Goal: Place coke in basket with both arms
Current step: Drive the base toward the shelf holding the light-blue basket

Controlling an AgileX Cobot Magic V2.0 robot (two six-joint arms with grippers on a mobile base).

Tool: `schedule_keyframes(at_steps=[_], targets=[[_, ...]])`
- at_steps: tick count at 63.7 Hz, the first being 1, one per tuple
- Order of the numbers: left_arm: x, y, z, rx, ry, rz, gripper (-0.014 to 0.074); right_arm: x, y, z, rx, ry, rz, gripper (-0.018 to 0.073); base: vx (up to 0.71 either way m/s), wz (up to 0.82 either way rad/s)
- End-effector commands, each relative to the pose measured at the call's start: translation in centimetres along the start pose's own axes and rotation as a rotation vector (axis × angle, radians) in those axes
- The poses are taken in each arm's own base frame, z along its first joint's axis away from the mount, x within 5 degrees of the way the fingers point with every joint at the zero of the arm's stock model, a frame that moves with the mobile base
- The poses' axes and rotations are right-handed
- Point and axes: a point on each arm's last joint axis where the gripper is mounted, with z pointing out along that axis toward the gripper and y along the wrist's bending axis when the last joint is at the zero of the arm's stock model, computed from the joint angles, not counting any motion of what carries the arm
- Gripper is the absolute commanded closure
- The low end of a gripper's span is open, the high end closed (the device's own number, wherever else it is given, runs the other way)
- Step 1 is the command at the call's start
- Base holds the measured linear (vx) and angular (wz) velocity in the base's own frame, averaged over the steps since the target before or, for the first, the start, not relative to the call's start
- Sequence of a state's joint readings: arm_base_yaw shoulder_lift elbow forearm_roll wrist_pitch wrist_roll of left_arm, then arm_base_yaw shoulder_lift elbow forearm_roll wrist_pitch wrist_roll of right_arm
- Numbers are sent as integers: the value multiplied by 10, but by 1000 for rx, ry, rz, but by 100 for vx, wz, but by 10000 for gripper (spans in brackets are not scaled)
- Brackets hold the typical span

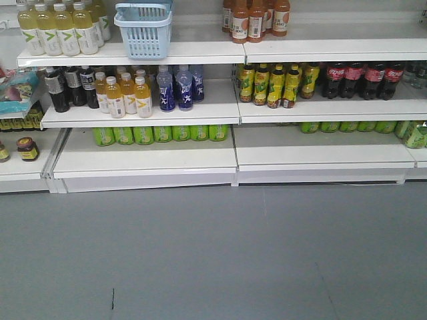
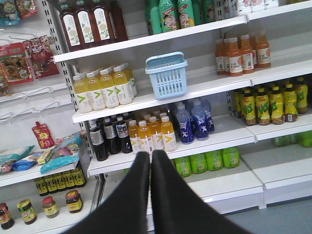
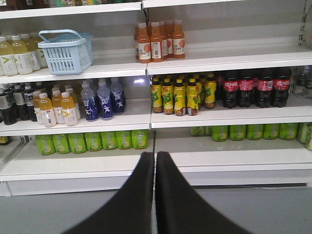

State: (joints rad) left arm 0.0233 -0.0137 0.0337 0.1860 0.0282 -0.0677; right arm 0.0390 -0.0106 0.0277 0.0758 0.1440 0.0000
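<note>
Jaws pressed together on both arms: left gripper (image 2: 150,154) and right gripper (image 3: 155,155) each show two black fingers tip to tip, w/ nothing pinched. The coke is on the middle shelf, in the right bay.

The basket (image 1: 143,30) stands upright, mouth up, on a white shelf (image 1: 200,53). It also shows in the left wrist cam (image 2: 167,75) and the right wrist cam (image 3: 66,51). Its long side faces out, so the long axis seems to run left-to-right along the shelf.

Pale yellow bottles (image 1: 60,30) stand just beside it on the left. Orange bottles (image 1: 253,20) are well apart on the right, in the next bay. One shelf down are blue bottles (image 1: 179,87), and green cans (image 1: 160,133) sit below those.

Cola bottles (image 3: 253,87) w/ red labels show in the right wrist and front cams only. Only the left wrist cam shows the snack packets (image 2: 17,58) on pegs and the brown bottles (image 2: 90,24) on a higher shelf. The front cam has the basket's top cut off and lots of grey floor (image 1: 213,253). In each wrist view the fingers cover the bottom middle, hiding part of the lowest shelf.
</note>
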Motion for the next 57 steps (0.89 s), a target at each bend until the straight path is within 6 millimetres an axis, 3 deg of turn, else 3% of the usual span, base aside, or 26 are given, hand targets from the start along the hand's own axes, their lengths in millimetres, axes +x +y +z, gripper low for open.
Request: schedule_keyframes(at_steps=[1,57], targets=[[-8,-1,-1,10,-92,-7,603,-4,-1,-1,8,-85,-20,568,0,0],[-8,-1,-1,10,-92,-7,603,-4,-1,-1,8,-85,-20,568,0,0]])
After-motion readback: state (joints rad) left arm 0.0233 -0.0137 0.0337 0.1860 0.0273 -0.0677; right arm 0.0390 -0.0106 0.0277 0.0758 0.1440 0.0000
